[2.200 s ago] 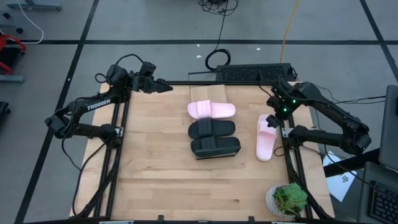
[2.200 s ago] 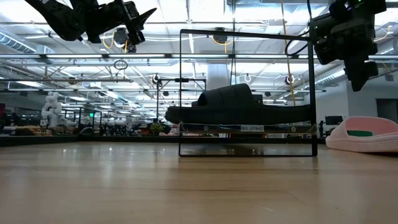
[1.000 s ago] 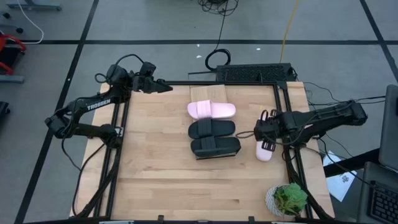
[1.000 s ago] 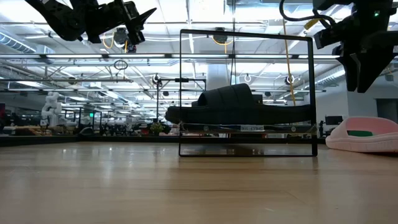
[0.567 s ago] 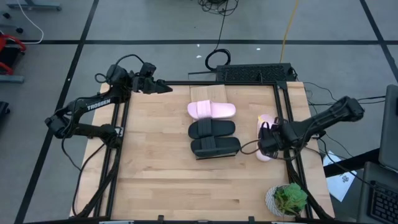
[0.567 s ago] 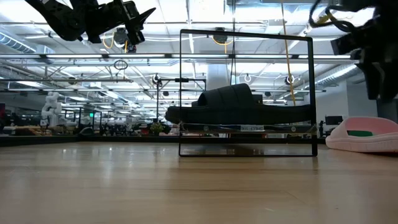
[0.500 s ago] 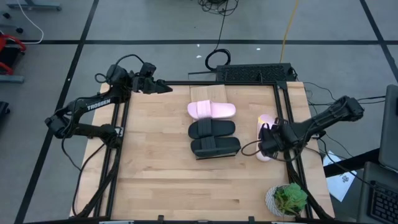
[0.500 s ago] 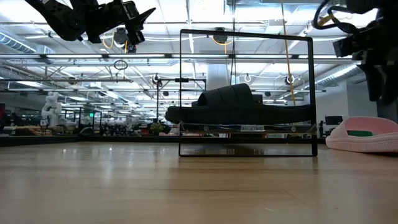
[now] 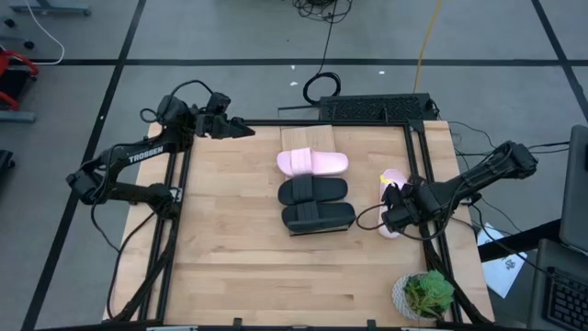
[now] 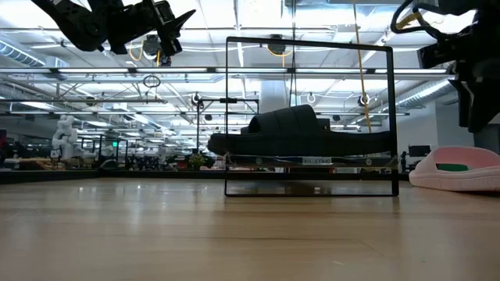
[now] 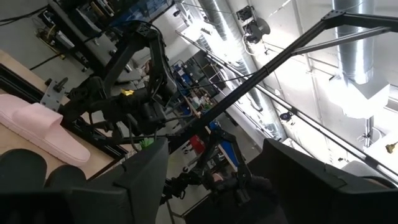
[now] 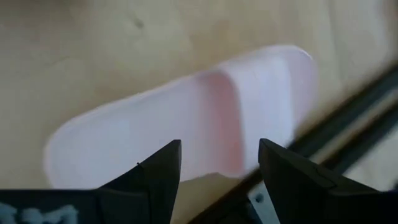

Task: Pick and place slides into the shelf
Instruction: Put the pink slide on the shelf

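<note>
Right end effector (image 9: 393, 213) (fingers spread) hovers over the loose pale pink slide sandal (image 9: 392, 178) at centre-right of the light-wood tabletop (image 9: 230, 248). Left end effector (image 9: 241, 129) waits at upper left, fingers spread.

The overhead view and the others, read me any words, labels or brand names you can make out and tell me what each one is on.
"TROSSEN": white letters on the left arm, high view.
Small white label on the shelf rail under the black slide, low view: too small to read.
Green mark on the pink slide, low view: no legible letters.
Wrist views: no readable text.
</note>
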You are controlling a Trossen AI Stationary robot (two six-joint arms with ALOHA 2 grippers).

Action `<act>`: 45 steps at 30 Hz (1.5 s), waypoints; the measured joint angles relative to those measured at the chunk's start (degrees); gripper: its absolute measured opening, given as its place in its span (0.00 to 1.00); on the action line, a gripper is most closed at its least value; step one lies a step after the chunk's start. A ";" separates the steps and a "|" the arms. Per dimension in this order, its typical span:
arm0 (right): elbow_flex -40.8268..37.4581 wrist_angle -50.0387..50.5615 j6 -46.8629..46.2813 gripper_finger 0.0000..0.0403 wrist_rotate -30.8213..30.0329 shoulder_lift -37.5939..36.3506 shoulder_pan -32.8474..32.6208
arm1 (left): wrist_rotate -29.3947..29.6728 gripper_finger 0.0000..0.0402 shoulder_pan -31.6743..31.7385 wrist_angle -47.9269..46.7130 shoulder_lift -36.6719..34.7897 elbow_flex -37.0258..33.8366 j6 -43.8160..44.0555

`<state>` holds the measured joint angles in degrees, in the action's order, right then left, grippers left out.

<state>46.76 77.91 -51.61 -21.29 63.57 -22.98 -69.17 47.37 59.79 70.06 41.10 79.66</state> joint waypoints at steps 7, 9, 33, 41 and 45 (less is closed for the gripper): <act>0.00 10.34 -13.24 0.50 -7.21 -1.44 0.66 | 0.02 0.65 0.00 0.00 0.00 0.00 0.16; 0.39 10.69 -14.94 0.50 -7.17 -3.34 1.76 | 0.02 0.65 0.00 -0.01 0.00 0.00 0.33; -1.29 -1.18 28.45 0.50 12.22 -23.34 38.56 | 3.72 0.65 0.00 0.00 0.00 0.00 0.93; -1.29 -10.88 34.70 0.50 10.88 -22.97 39.58 | 4.31 0.65 0.00 -0.02 0.00 0.00 1.46; -1.34 -11.25 39.90 0.50 15.60 -20.15 45.19 | 4.65 0.65 0.00 0.00 0.00 0.00 1.43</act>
<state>45.42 66.65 -11.71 -5.69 43.42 22.21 -64.51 47.37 59.79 70.06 41.10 81.08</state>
